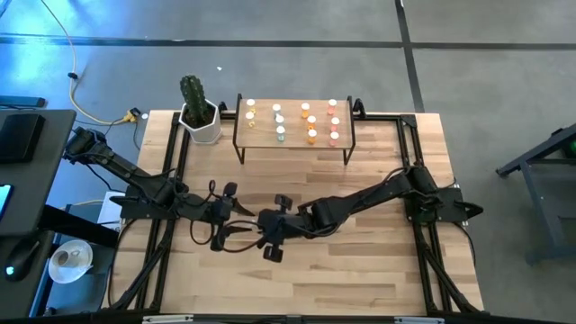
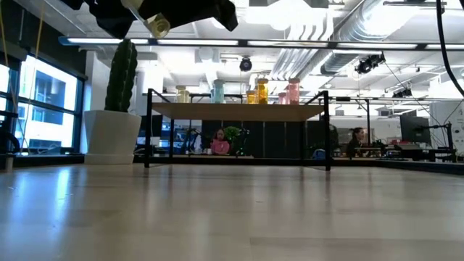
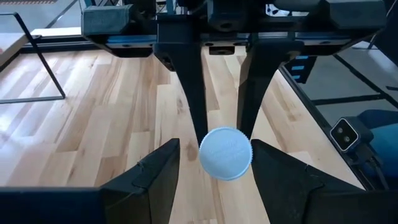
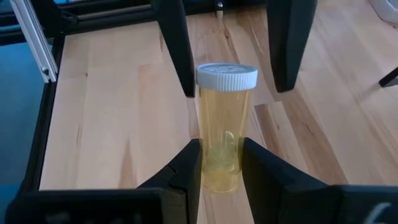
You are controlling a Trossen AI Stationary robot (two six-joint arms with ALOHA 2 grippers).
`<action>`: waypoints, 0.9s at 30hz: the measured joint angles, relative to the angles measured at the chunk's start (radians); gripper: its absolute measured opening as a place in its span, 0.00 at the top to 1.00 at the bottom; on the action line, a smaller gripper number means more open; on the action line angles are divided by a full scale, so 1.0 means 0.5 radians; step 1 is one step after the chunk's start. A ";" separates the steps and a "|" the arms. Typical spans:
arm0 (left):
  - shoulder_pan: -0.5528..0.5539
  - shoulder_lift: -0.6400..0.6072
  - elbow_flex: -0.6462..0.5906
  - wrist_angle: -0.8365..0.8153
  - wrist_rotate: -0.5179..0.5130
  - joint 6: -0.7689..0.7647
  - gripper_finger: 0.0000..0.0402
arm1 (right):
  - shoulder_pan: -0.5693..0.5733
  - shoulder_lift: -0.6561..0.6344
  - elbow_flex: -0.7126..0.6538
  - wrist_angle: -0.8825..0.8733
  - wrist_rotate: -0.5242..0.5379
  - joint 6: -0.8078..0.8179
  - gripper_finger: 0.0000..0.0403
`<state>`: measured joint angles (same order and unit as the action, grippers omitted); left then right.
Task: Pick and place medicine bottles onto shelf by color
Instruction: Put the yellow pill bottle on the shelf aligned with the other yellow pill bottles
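one yellow bottle (image 4: 222, 124) — clamped in right pincer (image 4: 221, 163), left pincer (image 3: 214, 163) spread around cap

Light was even and bright across the tabletop (image 1: 360, 270) in the high view, with only faint, soft shadows under the arms. A blue glow tinted the floor at that view's left edge. In the low view, ceiling lights (image 2: 304, 22) glared white and the windows (image 2: 43, 101) shone blue; the near wood lay blurred with a pale sheen, and the dark shape at the top was soft. Both wrist views were well lit, their near fingers (image 3: 149, 186) slightly soft.
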<state>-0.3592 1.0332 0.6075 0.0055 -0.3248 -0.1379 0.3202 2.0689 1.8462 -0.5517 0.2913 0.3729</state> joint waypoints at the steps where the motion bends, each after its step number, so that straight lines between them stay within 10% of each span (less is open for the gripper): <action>1: 0.000 0.000 0.000 -0.001 0.005 0.000 0.54 | 0.000 0.000 0.000 0.011 0.000 -0.002 0.79; 27: -0.002 0.002 0.000 -0.002 0.039 0.000 0.71 | -0.005 -0.001 0.002 0.050 -0.031 -0.037 0.79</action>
<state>-0.3599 1.0344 0.6075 0.0048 -0.3054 -0.1378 0.3179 2.0686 1.8470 -0.5265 0.2756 0.3542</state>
